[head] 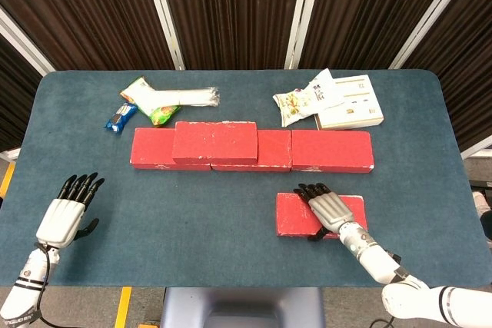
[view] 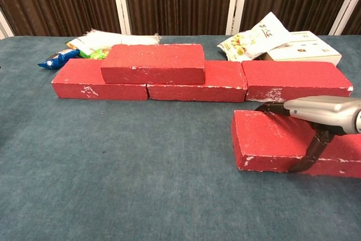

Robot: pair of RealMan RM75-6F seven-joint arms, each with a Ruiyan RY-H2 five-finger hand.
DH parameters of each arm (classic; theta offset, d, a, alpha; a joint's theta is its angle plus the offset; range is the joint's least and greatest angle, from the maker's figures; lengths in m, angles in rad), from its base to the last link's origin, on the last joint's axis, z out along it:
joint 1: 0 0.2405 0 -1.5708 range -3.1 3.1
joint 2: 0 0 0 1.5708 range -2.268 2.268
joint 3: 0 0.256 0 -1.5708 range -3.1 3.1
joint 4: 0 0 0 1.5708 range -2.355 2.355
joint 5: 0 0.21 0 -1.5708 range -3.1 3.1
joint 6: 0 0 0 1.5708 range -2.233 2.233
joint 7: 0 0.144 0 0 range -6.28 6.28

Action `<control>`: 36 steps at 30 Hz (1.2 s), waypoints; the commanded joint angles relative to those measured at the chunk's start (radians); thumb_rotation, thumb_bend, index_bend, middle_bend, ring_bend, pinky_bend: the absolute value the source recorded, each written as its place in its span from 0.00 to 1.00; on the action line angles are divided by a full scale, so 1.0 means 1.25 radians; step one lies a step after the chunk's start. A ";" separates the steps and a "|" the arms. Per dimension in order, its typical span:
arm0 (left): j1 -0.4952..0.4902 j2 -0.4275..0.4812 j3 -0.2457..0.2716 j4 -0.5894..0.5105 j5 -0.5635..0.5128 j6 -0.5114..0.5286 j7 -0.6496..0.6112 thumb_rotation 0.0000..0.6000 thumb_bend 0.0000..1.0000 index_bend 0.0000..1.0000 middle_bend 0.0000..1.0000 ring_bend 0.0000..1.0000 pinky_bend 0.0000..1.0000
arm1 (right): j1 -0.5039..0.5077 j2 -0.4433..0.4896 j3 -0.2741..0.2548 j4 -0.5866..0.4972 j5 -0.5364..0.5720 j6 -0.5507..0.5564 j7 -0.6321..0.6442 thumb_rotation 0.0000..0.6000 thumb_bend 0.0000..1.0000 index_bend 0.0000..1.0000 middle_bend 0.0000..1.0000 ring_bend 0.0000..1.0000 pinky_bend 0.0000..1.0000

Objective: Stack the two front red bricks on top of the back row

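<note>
On the back row (head: 330, 151) of three bricks, one brick (head: 215, 142) is already set, lying across the seam between the left and middle bricks; that half of the task can be judged done. The second front brick (head: 296, 215) is seen flat on the counter (head: 192, 213), near the row but apart from it, mostly in front of the right brick. The right robot hand (head: 329, 209) is laid over this brick, fingers reaching across its top toward the far edge and the thumb (view: 309, 153) pressed against its near face in the chest view, so a grasp on it is judged formed, though no lift is shown. The left robot hand (head: 68, 211) is held released, fingers apart, over the counter's left front, holding nothing. Lifting the brick and setting it on the row's right part is left.
</note>
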 commanded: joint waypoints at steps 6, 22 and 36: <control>0.005 0.001 -0.010 -0.001 0.004 -0.011 0.003 1.00 0.31 0.00 0.00 0.00 0.01 | -0.010 -0.014 -0.007 0.012 -0.014 0.049 0.009 1.00 0.13 0.38 0.36 0.25 0.47; 0.018 -0.005 -0.022 -0.002 0.019 -0.017 0.046 1.00 0.31 0.00 0.00 0.00 0.01 | -0.011 0.042 0.036 -0.004 -0.089 0.142 0.051 1.00 0.16 0.64 0.54 0.53 0.73; 0.022 -0.033 -0.058 0.016 -0.026 -0.042 0.125 1.00 0.32 0.00 0.00 0.00 0.01 | 0.185 0.054 0.165 0.246 -0.072 -0.061 0.137 1.00 0.17 0.64 0.54 0.53 0.73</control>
